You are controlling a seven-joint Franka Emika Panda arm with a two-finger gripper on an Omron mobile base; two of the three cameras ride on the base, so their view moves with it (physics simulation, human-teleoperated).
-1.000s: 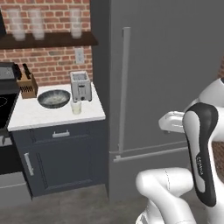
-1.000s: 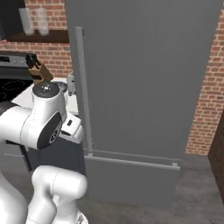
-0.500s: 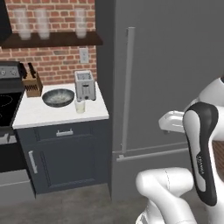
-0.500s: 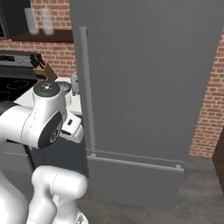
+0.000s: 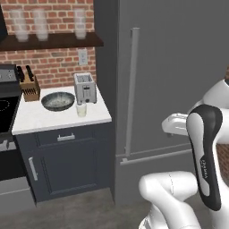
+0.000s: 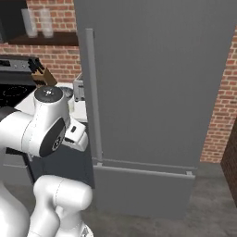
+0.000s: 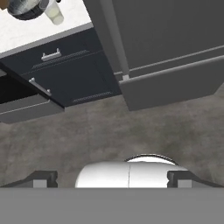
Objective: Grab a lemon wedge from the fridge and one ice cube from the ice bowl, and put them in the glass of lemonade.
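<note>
The fridge (image 5: 179, 67) is a tall plain grey block with its doors shut and a long thin vertical handle (image 5: 131, 89); it also stands in the right base view (image 6: 152, 92). The lemon wedge is hidden. On the white counter left of the fridge sit the dark ice bowl (image 5: 58, 100) and, in front of the toaster, the small glass of lemonade (image 5: 81, 110). The hand view looks down at the floor, with the glass of lemonade (image 7: 54, 15) and the ice bowl (image 7: 26, 8) at its top left. My gripper (image 7: 113, 179) is open and holds nothing, far from all of them.
A toaster (image 5: 85, 87) and a knife block (image 5: 29, 85) stand at the back of the counter. Tall clear glasses (image 5: 79, 22) line a dark shelf above. A stove (image 5: 6, 107) is at the far left. Dark cabinet fronts (image 7: 65, 70) sit below the counter, and grey floor lies before the fridge.
The whole picture has shifted slightly rightward in both base views, so the camera has moved with the base. The arm keeps its pose and the gripper stays open.
</note>
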